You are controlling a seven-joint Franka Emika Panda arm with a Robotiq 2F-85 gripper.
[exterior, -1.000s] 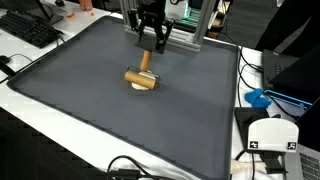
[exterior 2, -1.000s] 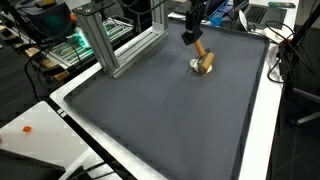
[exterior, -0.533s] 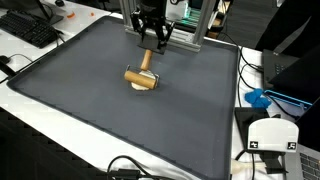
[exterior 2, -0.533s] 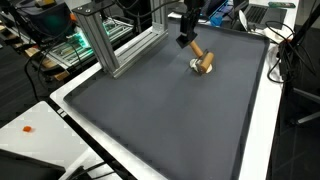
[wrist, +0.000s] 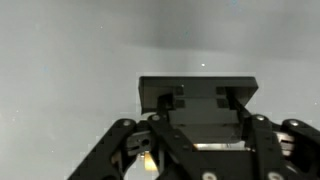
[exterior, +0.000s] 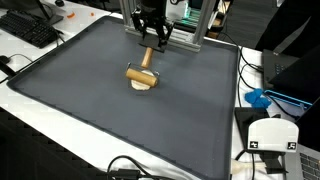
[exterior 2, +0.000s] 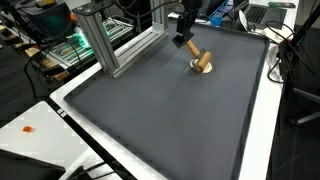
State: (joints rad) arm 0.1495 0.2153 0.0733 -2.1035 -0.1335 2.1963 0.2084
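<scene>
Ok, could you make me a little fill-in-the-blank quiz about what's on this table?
The wooden dough roller lies on a dark ___ mat. The jaws grip the dough roller's thin part, its ___. The jaws stand partly ___, holding it. Beside the mat lies a black computer ___.
Missing words: grey; handle; open; keyboard.

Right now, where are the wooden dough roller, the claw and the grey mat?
wooden dough roller (exterior: 142, 76), in an exterior view, its head.
claw (exterior: 152, 45), in an exterior view, between its fingertips.
grey mat (exterior: 90, 112), in an exterior view, bare part.
</scene>
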